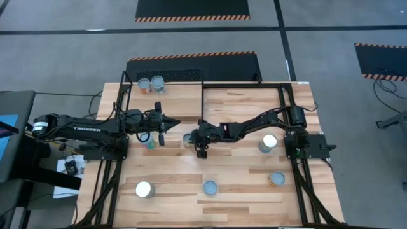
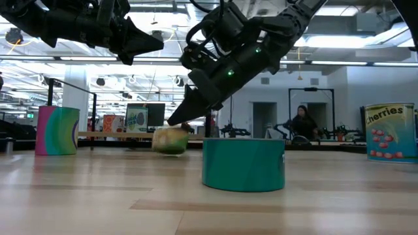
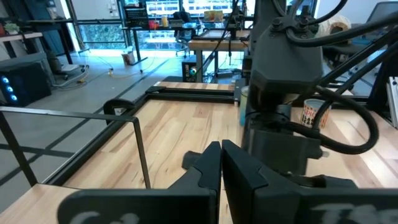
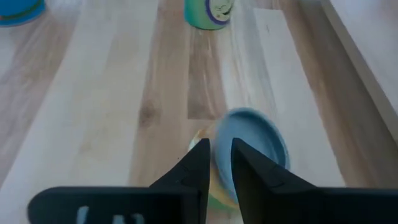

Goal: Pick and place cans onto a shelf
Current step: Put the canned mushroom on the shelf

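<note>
My right gripper [image 1: 196, 142] hangs at the table's middle, fingers slanting down, with a narrow gap between the tips [image 4: 219, 160]. Just beyond them lies a tilted can [image 4: 255, 142] with a pale-blue top and a yellow-green label; it also shows in the high view [image 1: 188, 138] and the low view [image 2: 171, 140]. My left gripper [image 1: 169, 122] is shut and empty in the air left of it [image 3: 221, 158]. A green can [image 1: 151, 144] stands below the left arm. Two cans [image 1: 151, 83] stand on the shelf [image 1: 175, 89] at the far left. My right gripper: its fingertips [image 4: 200, 155] stand over the rim of the can's pale-blue top [image 4: 224, 134], coming from above at a slant. The fingers hide the spot, so I cannot tell whether they touch the can. The can lies tilted on the table.
Other cans stand on the table: a white-topped one [image 1: 144, 189] near left, a teal one [image 1: 210, 187] near middle, a blue-topped one [image 1: 276, 179] near right, and a white-topped one [image 1: 269, 142] by the right arm. Thin black frame rails [image 3: 140, 146] edge the shelf.
</note>
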